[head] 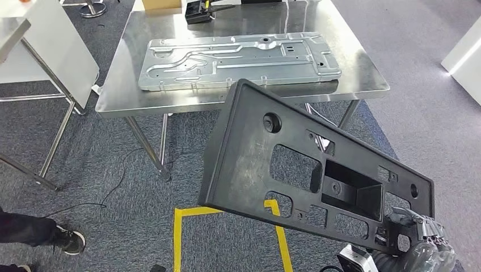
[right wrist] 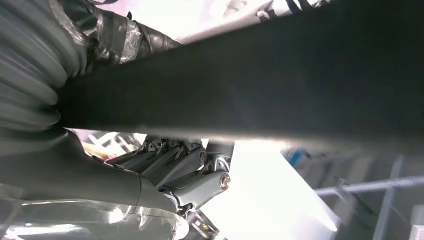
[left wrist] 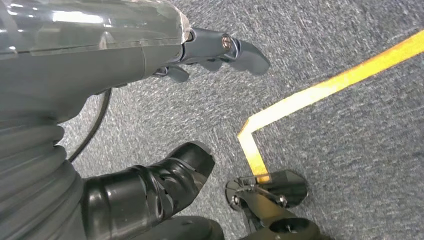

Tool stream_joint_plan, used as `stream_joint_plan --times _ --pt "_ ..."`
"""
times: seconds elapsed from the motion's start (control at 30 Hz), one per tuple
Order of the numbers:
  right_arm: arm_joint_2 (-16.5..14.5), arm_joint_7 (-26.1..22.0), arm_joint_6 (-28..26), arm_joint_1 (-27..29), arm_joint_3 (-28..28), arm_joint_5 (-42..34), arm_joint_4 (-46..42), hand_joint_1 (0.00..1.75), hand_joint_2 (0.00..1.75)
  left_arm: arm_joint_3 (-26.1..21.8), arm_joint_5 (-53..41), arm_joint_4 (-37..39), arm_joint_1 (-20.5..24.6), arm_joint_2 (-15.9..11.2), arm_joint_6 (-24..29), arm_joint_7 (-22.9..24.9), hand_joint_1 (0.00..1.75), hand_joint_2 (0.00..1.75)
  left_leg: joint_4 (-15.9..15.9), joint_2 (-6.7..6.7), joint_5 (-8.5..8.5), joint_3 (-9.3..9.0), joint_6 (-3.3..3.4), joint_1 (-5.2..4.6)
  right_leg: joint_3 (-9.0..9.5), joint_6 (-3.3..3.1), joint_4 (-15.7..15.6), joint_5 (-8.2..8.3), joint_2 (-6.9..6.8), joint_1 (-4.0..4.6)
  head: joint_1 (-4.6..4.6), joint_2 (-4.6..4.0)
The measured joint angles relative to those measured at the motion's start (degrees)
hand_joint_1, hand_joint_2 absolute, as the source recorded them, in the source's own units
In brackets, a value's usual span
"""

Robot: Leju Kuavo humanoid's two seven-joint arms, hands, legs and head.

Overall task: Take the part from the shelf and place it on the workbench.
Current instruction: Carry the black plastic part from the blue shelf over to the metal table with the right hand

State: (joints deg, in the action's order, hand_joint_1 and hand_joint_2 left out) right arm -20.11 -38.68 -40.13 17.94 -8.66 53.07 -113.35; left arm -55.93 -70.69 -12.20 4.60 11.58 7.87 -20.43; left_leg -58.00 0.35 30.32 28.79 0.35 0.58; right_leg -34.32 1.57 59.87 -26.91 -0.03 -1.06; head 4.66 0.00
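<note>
While my right hand [head: 417,235] grips the black plastic perforated panel [head: 295,164] by its near end, its long axis points up-left toward the steel counter [head: 363,71] ahead; my left hand [left wrist: 215,50] hangs empty, fingers loosely apart.

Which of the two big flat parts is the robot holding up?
The black plastic panel, gripped by the right hand above the carpet. The silver metal plate lies flat on the workbench.
</note>
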Motion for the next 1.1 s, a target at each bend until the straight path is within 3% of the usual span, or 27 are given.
stream_joint_plan --times 0.1,0.13,0.23,0.27,0.3,0.37,0.43,0.5,0.6,0.63,0.7,0.77,0.8,0.83,0.9,0.93,0.97,1.1 --pt "0.0 -0.5 0.0 -0.3 0.0 0.0 0.1 1.75 1.75 0.0 -0.2 0.0 0.2 0.0 0.0 -0.1 0.00 1.75 -1.6 0.07 1.24 0.23 -0.86 0.23 0.57 -1.36 -0.4 -0.32 0.17 -0.08 -0.10 0.00" --pt "0.0 -0.7 0.0 -0.6 0.0 0.2 0.1 1.75 1.75 0.1 -0.3 0.0 0.2 0.0 0.0 -0.1 0.00 1.75 -4.2 0.05 2.49 1.37 -1.04 0.29 0.89 -1.78 -0.5 -0.47 0.14 -0.11 -0.13 0.00" --pt "0.0 -1.0 0.0 -1.3 0.0 0.6 0.1 1.75 1.75 0.1 -0.4 0.0 0.1 0.0 -0.2 -0.1 0.00 1.75 -15.3 0.02 6.40 7.84 -1.14 0.30 1.60 -2.50 -0.6 -1.18 0.09 0.26 -0.17 0.00" --pt "0.0 -1.0 0.0 -1.5 0.0 0.6 0.2 1.75 1.75 0.1 -0.4 0.0 0.1 0.0 -0.2 -0.1 0.00 1.75 -17.1 0.02 6.18 9.37 -1.04 0.29 1.92 -2.60 -0.6 -1.45 0.16 0.43 -0.17 0.00" --pt "0.0 -1.0 0.0 -1.6 0.0 0.7 0.2 1.75 1.75 0.1 -0.5 0.0 0.0 0.0 -0.2 -0.1 0.00 1.75 -16.7 0.01 4.75 9.87 -0.83 0.23 2.34 -2.63 -0.6 -1.76 0.25 0.59 -0.17 0.00" --pt "0.0 -1.0 0.0 -2.0 0.0 1.1 0.2 1.75 1.75 0.1 -0.6 0.0 0.0 0.0 -0.2 -0.1 0.00 1.75 -10.1 -0.02 -0.34 8.01 0.10 -0.10 3.33 -2.57 -0.6 -2.49 0.39 0.83 -0.16 0.00" --pt "0.1 -0.9 0.0 -2.6 0.1 1.8 0.3 1.75 1.75 0.1 -0.9 0.0 0.1 -0.3 -0.3 -0.1 0.00 1.75 -3.7 0.05 -3.21 5.63 1.22 -0.69 3.93 -2.16 -0.7 -3.22 0.46 0.93 -0.11 0.00" --pt "0.4 -0.6 0.0 -3.5 0.4 2.6 0.4 1.75 1.75 0.2 -1.1 0.0 0.3 -0.5 -0.4 0.0 0.00 1.75 -1.4 0.12 -3.06 4.79 1.89 -1.17 4.34 -1.37 -0.7 -3.23 0.44 0.81 -0.08 0.00" --pt "0.9 0.0 0.0 -4.8 1.0 3.4 0.6 1.75 1.75 0.3 -1.2 0.0 0.4 -0.5 -0.6 0.0 0.00 1.75 0.2 -0.09 -3.18 2.91 2.62 -0.89 4.62 -0.39 0.9 -3.04 0.31 0.65 -0.06 0.00" --pt "1.1 0.1 0.0 -5.2 1.1 3.4 0.6 1.75 1.75 0.4 -1.2 0.0 0.5 -0.5 -0.6 0.1 0.00 1.75 0.5 -0.15 -3.15 2.21 2.83 -0.73 3.79 -0.13 2.6 -4.00 0.29 0.57 -0.04 0.00" --pt "1.4 0.1 0.0 -5.8 1.3 3.4 0.7 1.75 1.75 0.4 -1.2 0.0 0.6 -0.5 -0.7 0.1 0.00 1.75 0.7 -0.17 -2.72 1.47 3.00 -0.61 0.19 0.47 8.5 -6.82 0.30 0.35 -0.04 0.00" --pt "1.5 0.3 0.0 -6.0 1.3 3.5 0.9 1.75 1.75 0.4 -1.2 0.0 0.6 -0.5 -0.8 0.1 0.00 1.75 0.6 -0.26 -1.96 0.74 2.84 -0.54 -4.06 1.04 13.6 -8.29 0.29 0.10 -0.07 0.00" --pt "1.6 0.4 0.0 -6.1 1.3 3.6 1.0 1.75 1.75 0.4 -1.2 0.0 0.5 -0.5 -0.9 0.1 0.00 1.75 0.6 -0.30 -1.49 0.20 2.66 -0.47 -5.01 1.16 13.6 -7.49 0.27 -0.02 -0.07 0.00" --pt "1.7 0.7 0.0 -6.2 1.4 3.8 1.0 1.75 1.75 0.4 -1.3 0.0 0.5 -0.5 -0.9 0.1 0.00 1.75 0.6 -0.35 -0.94 -0.52 2.43 -0.38 -5.06 1.21 11.8 -5.68 0.23 -0.13 -0.06 0.00" --pt "1.9 1.3 0.0 -6.5 1.5 4.2 1.1 1.75 1.75 0.4 -1.4 0.0 0.4 -0.4 -1.0 0.1 0.00 1.75 0.6 -0.34 0.26 -1.91 1.86 -0.21 -3.36 1.02 4.8 -0.44 0.00 -0.19 -0.08 0.00" --pt "2.0 1.6 0.0 -6.7 1.6 4.3 1.2 1.75 1.75 0.4 -1.4 0.0 0.5 -0.4 -1.0 0.1 0.00 1.75 0.6 -0.33 0.75 -2.32 1.52 -0.17 -2.79 0.73 2.1 0.93 -0.17 -0.01 -0.07 0.00" --pt "2.2 1.7 0.0 -6.9 1.7 4.5 1.3 1.75 1.75 0.4 -1.5 0.0 0.6 -0.4 -1.0 0.2 0.00 1.75 0.7 -0.28 1.19 -2.48 1.13 -0.15 -2.50 0.32 0.5 1.82 -0.29 0.20 -0.11 0.00" --pt "2.5 2.3 0.0 -7.3 2.1 4.7 1.5 1.75 1.75 0.4 -1.7 0.0 0.8 -0.5 -1.0 0.4 0.00 1.75 -0.2 -0.21 1.78 -3.28 -0.30 -0.16 -1.22 -1.68 -0.4 1.12 -0.11 0.29 -0.20 0.00"
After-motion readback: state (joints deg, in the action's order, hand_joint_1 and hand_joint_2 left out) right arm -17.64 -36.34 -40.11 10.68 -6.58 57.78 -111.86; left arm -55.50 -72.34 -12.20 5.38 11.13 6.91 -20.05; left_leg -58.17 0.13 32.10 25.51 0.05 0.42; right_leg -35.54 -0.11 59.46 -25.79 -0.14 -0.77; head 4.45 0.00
